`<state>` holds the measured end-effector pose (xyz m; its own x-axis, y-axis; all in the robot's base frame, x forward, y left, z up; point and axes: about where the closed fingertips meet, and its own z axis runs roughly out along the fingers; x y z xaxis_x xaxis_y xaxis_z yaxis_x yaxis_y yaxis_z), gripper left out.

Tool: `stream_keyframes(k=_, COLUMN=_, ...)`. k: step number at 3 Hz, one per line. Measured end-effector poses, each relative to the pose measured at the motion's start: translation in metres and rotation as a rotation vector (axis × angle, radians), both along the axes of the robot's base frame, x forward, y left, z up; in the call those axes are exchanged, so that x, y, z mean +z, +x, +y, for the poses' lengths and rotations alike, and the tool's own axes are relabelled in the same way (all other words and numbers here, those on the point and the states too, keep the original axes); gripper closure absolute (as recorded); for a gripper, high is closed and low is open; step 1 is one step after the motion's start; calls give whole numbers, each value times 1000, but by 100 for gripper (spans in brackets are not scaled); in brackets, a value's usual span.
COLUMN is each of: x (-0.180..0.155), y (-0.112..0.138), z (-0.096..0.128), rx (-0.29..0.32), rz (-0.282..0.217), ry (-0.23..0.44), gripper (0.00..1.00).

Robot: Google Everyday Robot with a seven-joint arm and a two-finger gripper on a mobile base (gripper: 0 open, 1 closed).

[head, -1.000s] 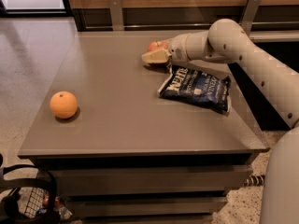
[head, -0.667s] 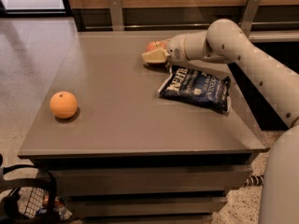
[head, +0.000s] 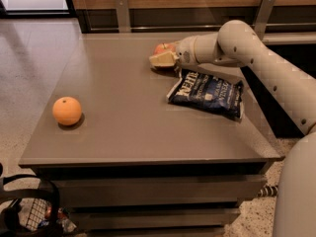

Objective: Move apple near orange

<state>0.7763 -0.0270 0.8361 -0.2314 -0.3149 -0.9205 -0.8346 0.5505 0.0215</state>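
Red apple (head: 162,47) is sitting at the grey tabletop's (head: 128,127) one o'clock, stem hidden, half behind the tool (head: 163,58); whether it is clamping, I cannot tell. Orange (head: 66,111) is lying at eight o'clock.

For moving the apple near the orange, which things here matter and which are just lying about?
In the job: apple, far side of the table; orange, front left; end effector, at the apple.
Lying about: blue chip bag, beside the apple; basket on the floor.
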Motion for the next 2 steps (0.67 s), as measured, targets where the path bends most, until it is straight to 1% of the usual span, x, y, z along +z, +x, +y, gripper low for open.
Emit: stream_keyframes(k=2, x=2, y=0, z=0, rx=0, rz=0, ry=0, gripper=100)
